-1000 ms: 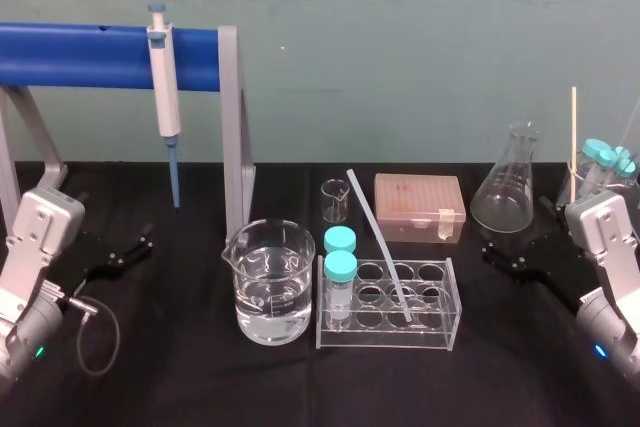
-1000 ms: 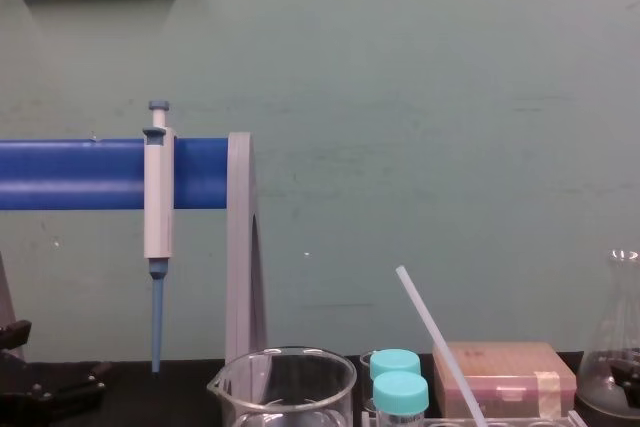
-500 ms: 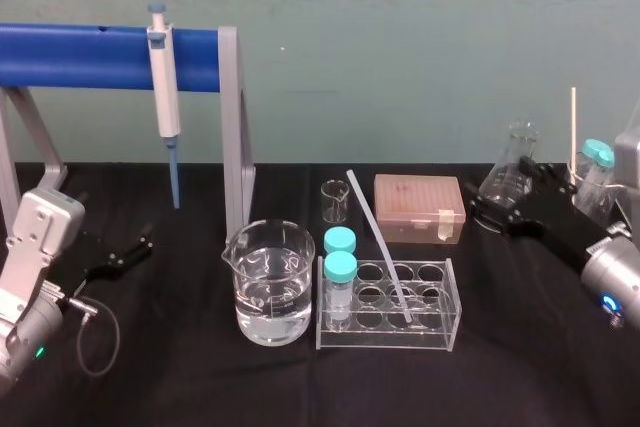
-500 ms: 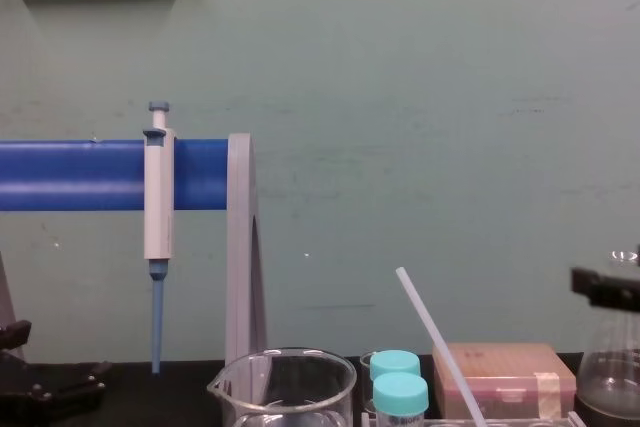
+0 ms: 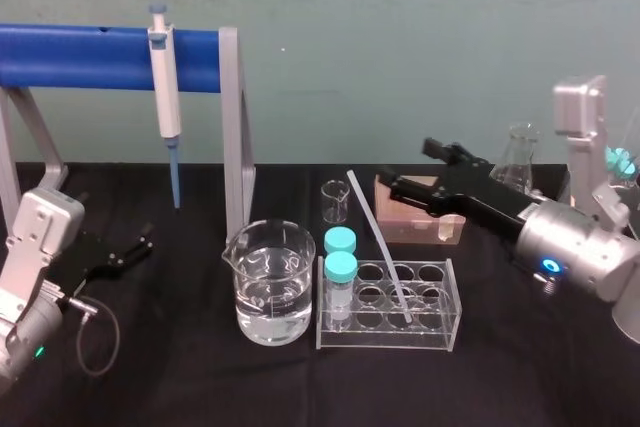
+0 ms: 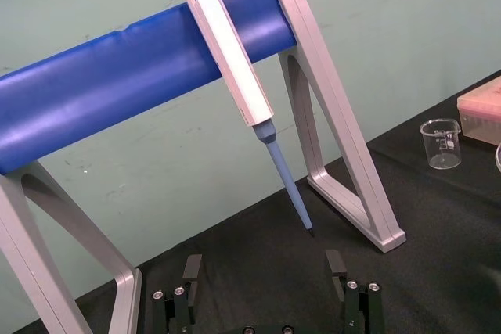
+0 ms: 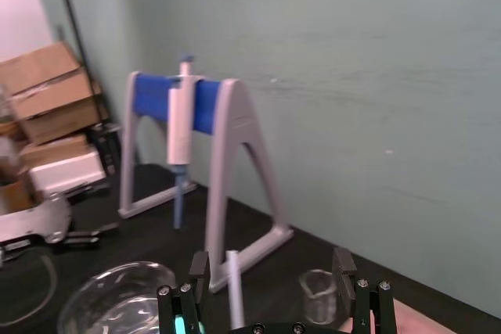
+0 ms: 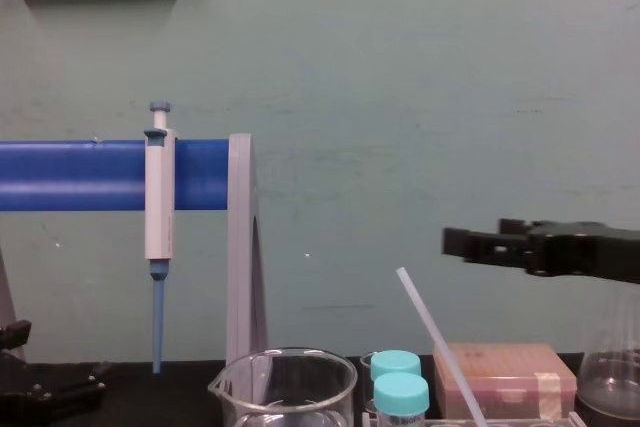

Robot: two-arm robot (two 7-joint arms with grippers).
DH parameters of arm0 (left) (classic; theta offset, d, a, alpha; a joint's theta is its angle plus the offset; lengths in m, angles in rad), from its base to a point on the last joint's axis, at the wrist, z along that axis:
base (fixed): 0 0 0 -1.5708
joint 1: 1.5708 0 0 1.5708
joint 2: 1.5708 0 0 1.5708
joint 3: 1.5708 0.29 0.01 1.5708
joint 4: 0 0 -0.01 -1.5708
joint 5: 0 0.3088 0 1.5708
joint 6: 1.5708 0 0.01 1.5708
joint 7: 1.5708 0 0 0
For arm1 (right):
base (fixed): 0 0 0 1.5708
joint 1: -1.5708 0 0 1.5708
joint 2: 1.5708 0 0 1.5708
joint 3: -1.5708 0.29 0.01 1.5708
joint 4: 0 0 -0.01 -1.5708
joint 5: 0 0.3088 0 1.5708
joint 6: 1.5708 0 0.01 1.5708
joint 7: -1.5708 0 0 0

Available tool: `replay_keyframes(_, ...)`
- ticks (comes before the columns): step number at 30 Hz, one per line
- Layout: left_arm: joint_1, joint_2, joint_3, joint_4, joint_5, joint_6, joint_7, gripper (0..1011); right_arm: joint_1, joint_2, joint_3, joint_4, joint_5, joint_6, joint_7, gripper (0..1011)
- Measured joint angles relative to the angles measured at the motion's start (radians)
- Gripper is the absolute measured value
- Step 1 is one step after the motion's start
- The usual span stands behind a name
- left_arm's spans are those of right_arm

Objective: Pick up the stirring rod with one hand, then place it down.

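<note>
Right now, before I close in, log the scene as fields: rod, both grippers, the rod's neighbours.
stirring rod: leaning in the tube rack, lower end in a well, top tilted toward the small beaker
right gripper: open, raised over the tip box, right of the rod's top, not touching
left gripper: open, parked low at the table's left
neighbours: teal-capped vials in the rack; water beaker left of the rack

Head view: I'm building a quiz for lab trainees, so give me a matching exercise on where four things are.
1 stirring rod
2 pipette
3 right gripper
4 left gripper

a hangs on the blue bar
b in the air, open, right of the rod's top
c leans in the clear rack
d rests open on the table, far left

Pairs: 1-c, 2-a, 3-b, 4-d
</note>
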Motion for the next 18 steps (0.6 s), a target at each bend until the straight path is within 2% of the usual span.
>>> replay_keyframes(6,0.000,0.000,0.000,0.000,0.000,0.000,0.000,1000,0.073,-0.031,-0.061,0.065,-0.029,0.025,0.059,1003)
replay_keyframes(11,0.000,0.000,0.000,0.000,0.000,0.000,0.000,1000,0.120,-0.055,-0.103,0.118,-0.057,0.047,0.081,1003)
replay_keyframes(18,0.000,0.000,0.000,0.000,0.000,0.000,0.000,1000,0.146,-0.074,-0.126,0.159,-0.079,0.086,0.071,1003)
